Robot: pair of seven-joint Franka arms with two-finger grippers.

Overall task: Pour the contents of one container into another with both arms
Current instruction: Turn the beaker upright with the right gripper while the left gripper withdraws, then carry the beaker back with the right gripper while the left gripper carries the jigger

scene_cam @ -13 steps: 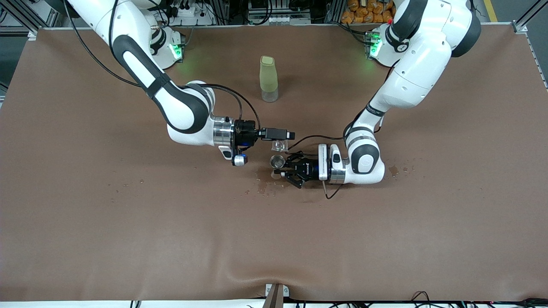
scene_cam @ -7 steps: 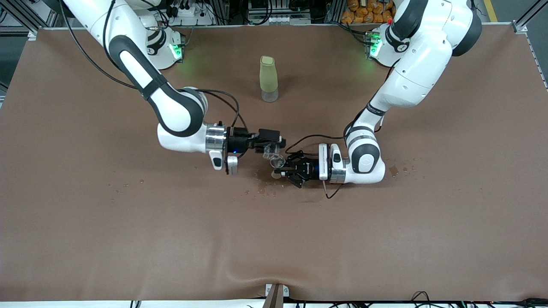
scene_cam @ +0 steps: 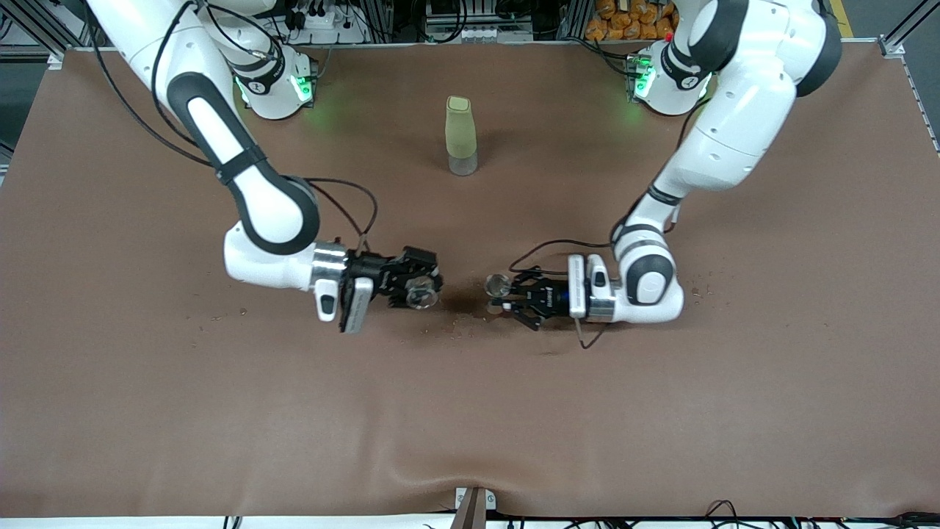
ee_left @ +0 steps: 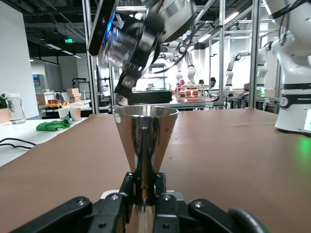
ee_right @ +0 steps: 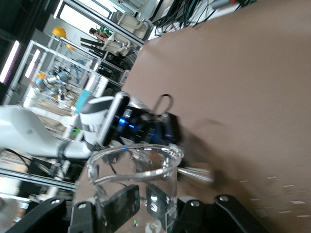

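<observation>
You see the steel jigger [scene_cam: 499, 283] upright, pinched at its waist by the left gripper [scene_cam: 514, 297], low over the middle of the desk [scene_cam: 661, 411]. Well apart from it, toward the right arm's end, the right gripper [scene_cam: 420, 288] is clamped around the clear glass cup [scene_cam: 421, 296]. A pale-green bottle [scene_cam: 460, 135] stands nearer the bases.

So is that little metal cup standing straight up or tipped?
Upright: the metal cup stands straight in the left gripper, mouth upward.
</observation>
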